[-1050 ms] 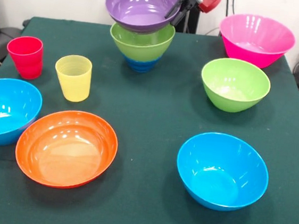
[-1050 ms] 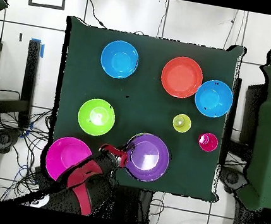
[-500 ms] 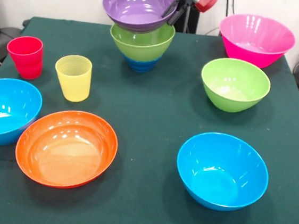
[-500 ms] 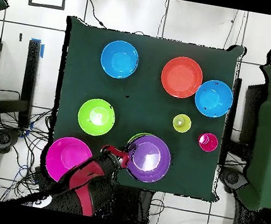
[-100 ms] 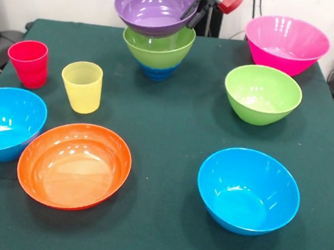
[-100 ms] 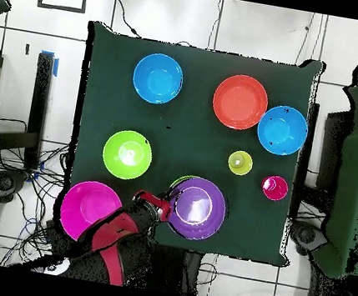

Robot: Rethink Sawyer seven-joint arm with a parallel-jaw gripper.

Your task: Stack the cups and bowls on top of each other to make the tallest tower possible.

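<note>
My gripper is shut on the right rim of the purple bowl. That bowl hangs slightly tilted just over the tower, a lime green bowl nested in a small dark blue bowl at the table's far side. Whether the purple bowl touches the green one I cannot tell. From overhead only a green sliver shows beside the purple bowl. The red cup and the yellow cup stand upright at the left in the front view.
Loose bowls sit apart on the green table: pink, lime green, light blue, orange, and another light blue at the edge.
Over the last second the purple bowl shifted slightly left in the front view with my gripper; since half a second ago nothing has visibly moved.
</note>
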